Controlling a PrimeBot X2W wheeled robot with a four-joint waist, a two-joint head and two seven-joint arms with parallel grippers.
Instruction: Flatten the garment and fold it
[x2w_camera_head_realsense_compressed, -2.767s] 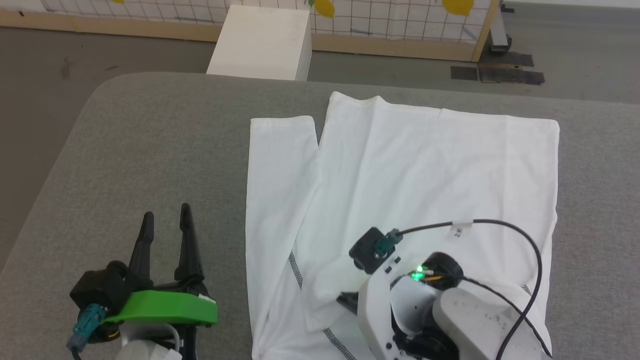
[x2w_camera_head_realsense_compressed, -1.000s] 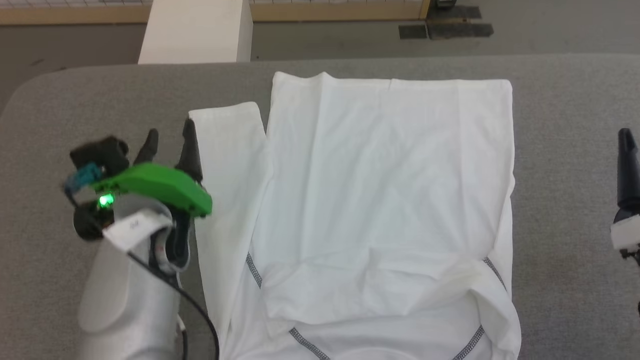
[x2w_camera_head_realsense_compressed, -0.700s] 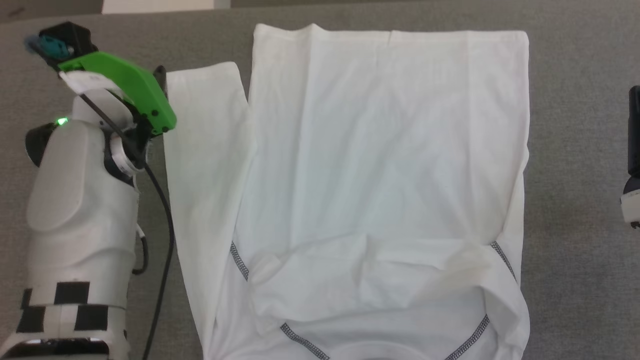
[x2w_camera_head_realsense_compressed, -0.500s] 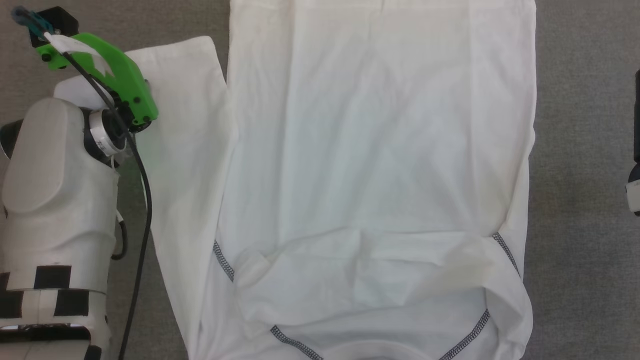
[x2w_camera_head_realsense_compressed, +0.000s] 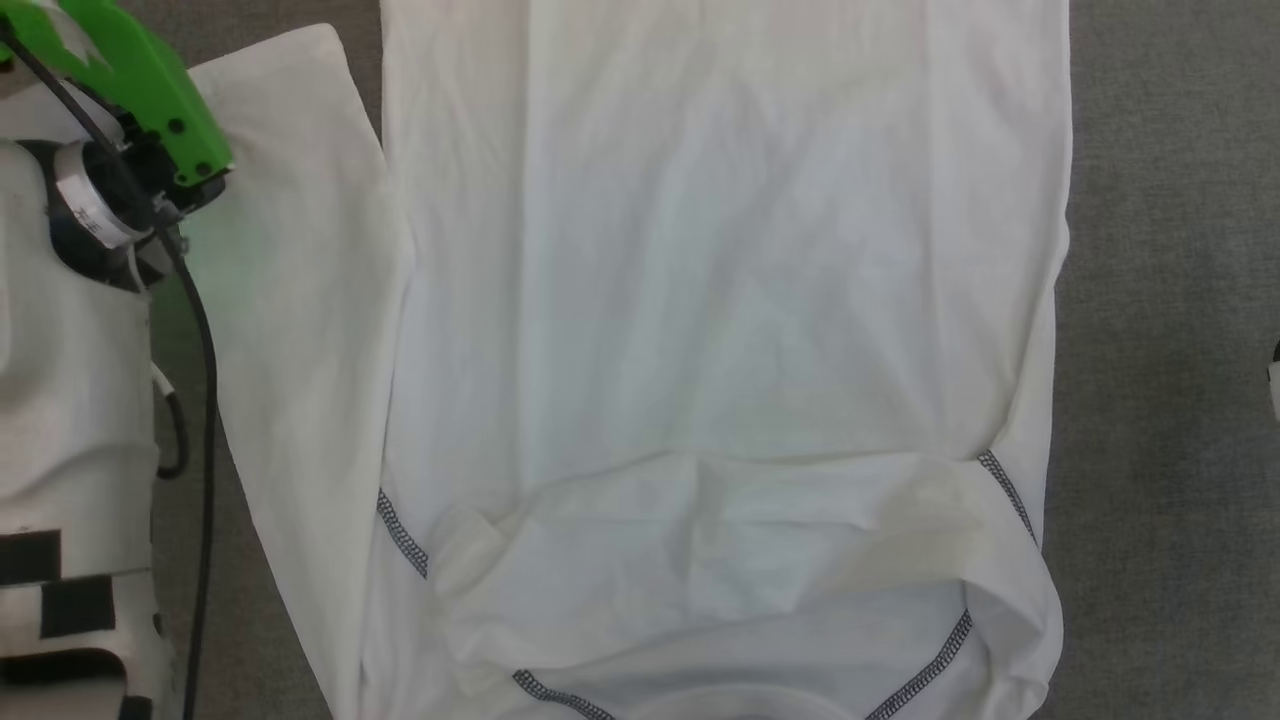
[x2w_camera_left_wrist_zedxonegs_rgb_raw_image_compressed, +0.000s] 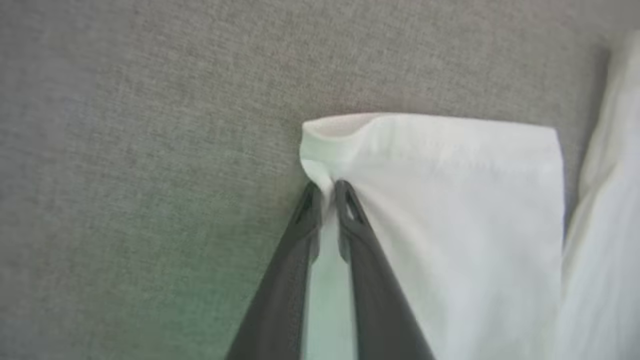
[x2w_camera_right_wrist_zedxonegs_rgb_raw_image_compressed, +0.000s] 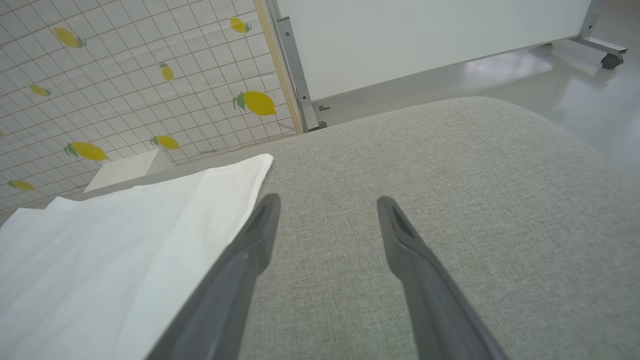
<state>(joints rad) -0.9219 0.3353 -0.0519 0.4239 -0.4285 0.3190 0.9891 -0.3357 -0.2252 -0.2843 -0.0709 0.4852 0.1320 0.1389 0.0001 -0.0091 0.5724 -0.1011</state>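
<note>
At the outer corner of the sleeve cuff (x2w_camera_left_wrist_zedxonegs_rgb_raw_image_compressed: 430, 145), the dark fingers of the left gripper (x2w_camera_left_wrist_zedxonegs_rgb_raw_image_compressed: 324, 192), spread wide a second ago, are now pinched on the white long-sleeved thin-fabric shirt (x2w_camera_head_realsense_compressed: 720, 300) laid flat on the grey upholstered tabletop (x2w_camera_right_wrist_zedxonegs_rgb_raw_image_compressed: 450, 175). The sleeve fold can thus be begun; the right gripper (x2w_camera_right_wrist_zedxonegs_rgb_raw_image_compressed: 327, 205) is held wide open, empty.

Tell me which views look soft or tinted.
Left wrist view: soft throughout, green cast near the left gripper pinching the garment. Head view: green tint on the sleeve by the green mount. Right wrist view: sharper, glare on the floor.
</note>
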